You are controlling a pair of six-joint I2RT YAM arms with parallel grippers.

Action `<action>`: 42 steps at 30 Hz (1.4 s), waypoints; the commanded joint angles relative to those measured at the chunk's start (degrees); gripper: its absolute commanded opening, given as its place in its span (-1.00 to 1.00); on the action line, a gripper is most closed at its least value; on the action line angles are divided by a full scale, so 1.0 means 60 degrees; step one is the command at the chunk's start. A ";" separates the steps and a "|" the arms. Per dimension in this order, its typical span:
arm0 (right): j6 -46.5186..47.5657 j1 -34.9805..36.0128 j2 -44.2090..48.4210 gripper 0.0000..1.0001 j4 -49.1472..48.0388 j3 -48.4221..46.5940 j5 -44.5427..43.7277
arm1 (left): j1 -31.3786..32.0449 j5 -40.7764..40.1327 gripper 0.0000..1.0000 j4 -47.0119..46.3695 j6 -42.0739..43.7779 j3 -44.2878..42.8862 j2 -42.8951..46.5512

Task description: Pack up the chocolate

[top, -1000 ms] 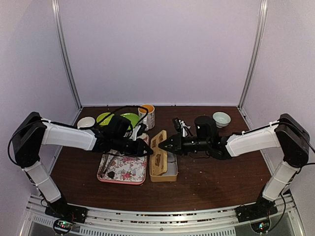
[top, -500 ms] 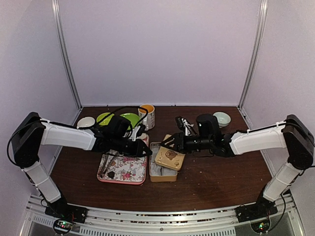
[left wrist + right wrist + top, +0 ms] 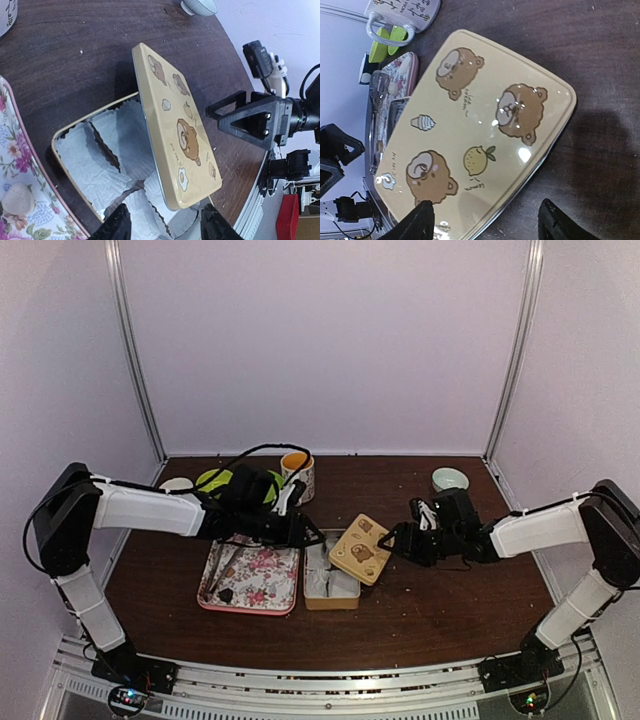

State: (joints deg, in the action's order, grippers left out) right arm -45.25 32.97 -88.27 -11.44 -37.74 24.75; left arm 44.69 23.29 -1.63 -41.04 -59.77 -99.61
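**Chocolate on the tray, both claws spread at the tin**

Chocolate shows from my overhead view as a small dark lump on the floral tray, near its front left corner, touched by neither arm. The tray lies on the brown table, and just to its right stands the tan tin, open on top and lined with white paper cups. I see no dark lump in any of the cups.

The bear-printed lid rests tilted, one long edge propped on the tin's right side and the other down toward the table.

My left gripper hangs over the tin with its fingers spread and nothing pinched between them. My right gripper sits just right of the lid, fingers also spread wide. The lid's glossy face fills its wrist view, but the fingers do not close on it. The two claws face each other across the lid.

Behind the tray are a green bowl and a patterned mug. A pale bowl stands at the back right, well apart from the tin.
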 commanded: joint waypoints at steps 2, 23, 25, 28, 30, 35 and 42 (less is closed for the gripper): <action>-0.0018 -0.0005 -0.0378 0.48 -0.0205 0.0241 -0.0434 | 0.0110 0.0327 0.05 -0.0225 0.0044 -0.0825 -0.0754; -0.1977 0.0097 -0.2059 0.29 -0.3945 0.0811 0.1215 | 0.0150 0.1755 -0.05 -0.0767 -0.1176 -0.1833 -0.2517; -0.1991 0.0116 -0.2088 0.27 -0.3984 0.0805 0.1235 | 0.0179 0.1775 -0.09 -0.0961 -0.1317 -0.1782 -0.2562; -0.2020 0.0126 -0.2097 0.26 -0.4071 0.0811 0.1270 | 0.0242 0.1836 -0.18 -0.1178 -0.1477 -0.1725 -0.2571; -0.2023 0.0144 -0.2088 0.25 -0.4132 0.0813 0.1314 | 0.0257 0.1943 -0.28 -0.1411 -0.1637 -0.1668 -0.2570; -0.1915 0.0144 -0.1945 0.24 -0.4117 0.0774 0.1428 | 0.0257 0.2322 -0.55 -0.2390 -0.2120 -0.1391 -0.2551; -0.1527 0.0098 -0.1017 0.30 -0.3608 0.0905 0.1099 | 0.0258 0.2550 -0.77 -0.3858 -0.2687 -0.0898 -0.1887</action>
State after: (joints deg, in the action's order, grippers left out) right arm -56.77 33.47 -98.52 -34.20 -32.97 32.29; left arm 45.80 35.83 -15.16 -55.37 -66.74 -114.72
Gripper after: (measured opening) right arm 0.636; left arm 0.138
